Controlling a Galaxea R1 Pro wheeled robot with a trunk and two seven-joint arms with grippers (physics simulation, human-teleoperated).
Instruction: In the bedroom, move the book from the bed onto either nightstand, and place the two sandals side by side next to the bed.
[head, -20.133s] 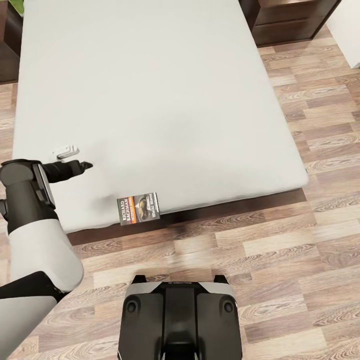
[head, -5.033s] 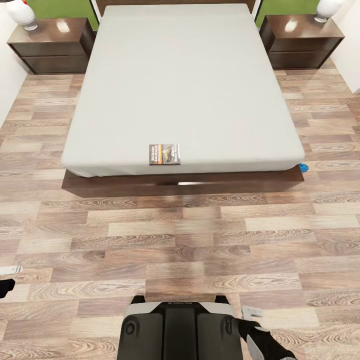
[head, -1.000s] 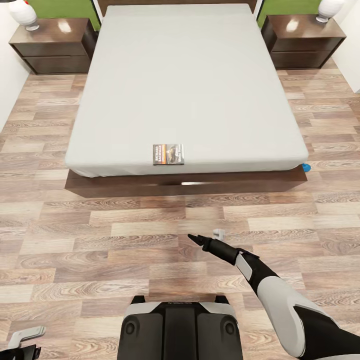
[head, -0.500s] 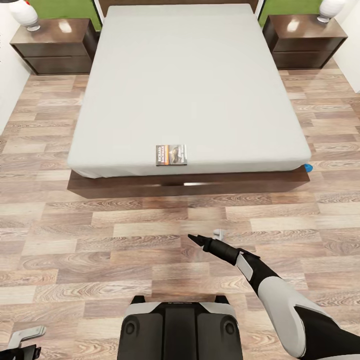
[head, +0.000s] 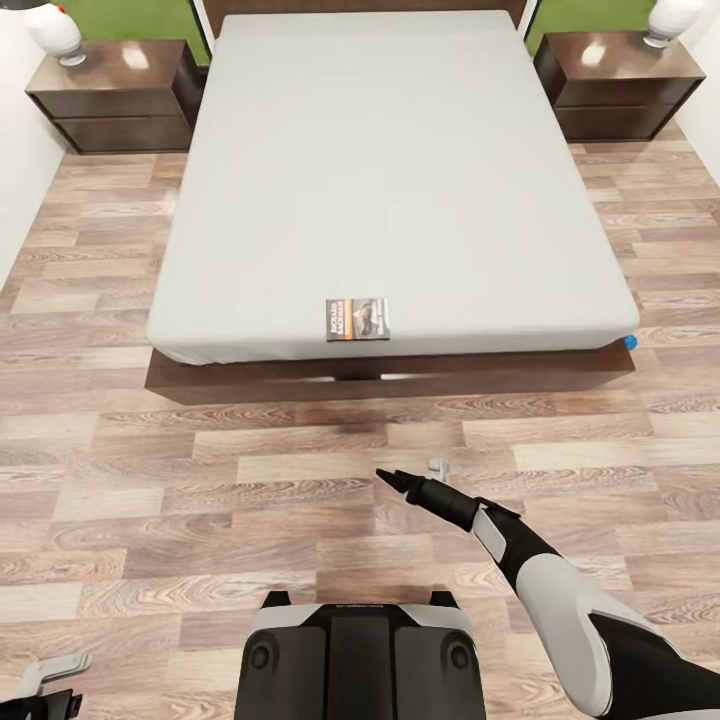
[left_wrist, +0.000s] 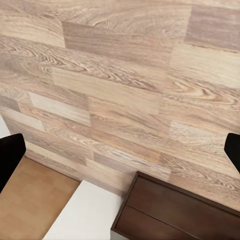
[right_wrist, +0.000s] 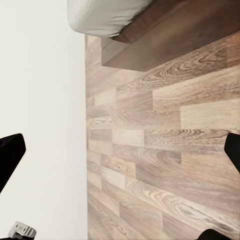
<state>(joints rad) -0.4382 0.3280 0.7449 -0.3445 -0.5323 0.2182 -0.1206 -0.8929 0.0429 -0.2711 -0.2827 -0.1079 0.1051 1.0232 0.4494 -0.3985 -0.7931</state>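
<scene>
Head view: right arm stretches toward the bed (head: 400, 150), its right tool (head: 408, 474) spread, empty, short of the book (head: 357, 319).

Head high above bed (head: 400, 180); wrists floorward

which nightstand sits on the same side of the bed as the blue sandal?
The nightstand at the head view's right, on the robot's right. The blue sandal peeks out at the bed's near right corner; the other nightstand stands across the bed.
</scene>
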